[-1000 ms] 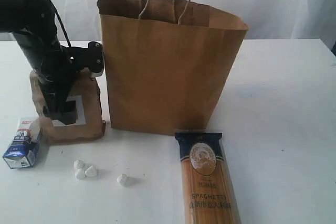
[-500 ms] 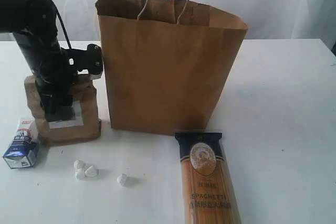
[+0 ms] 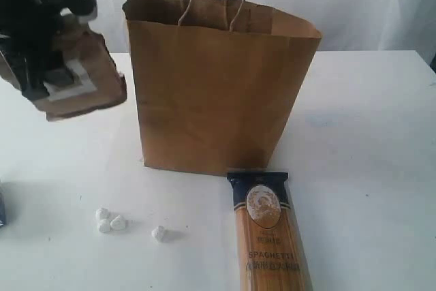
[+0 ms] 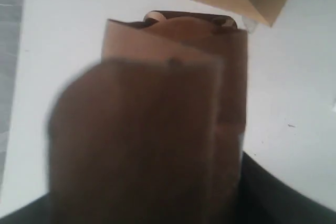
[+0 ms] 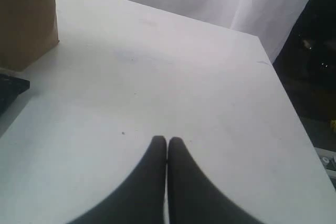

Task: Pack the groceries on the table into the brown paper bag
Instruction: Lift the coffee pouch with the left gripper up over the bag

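Left gripper (image 3: 39, 76) half-closed around raised brown pouch (image 3: 85, 66); right gripper (image 5: 167, 140) fully closed

The spaghetti packet (image 3: 271, 236) front reads "SPAGHETTI"

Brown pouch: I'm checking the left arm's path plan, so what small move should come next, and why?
Probably raise the brown pouch higher before moving toward the brown paper bag. The left pincer holds it clear of the table beside the bag, but most of it hangs below the bag's rim, so going sideways now would likely hit the wall.
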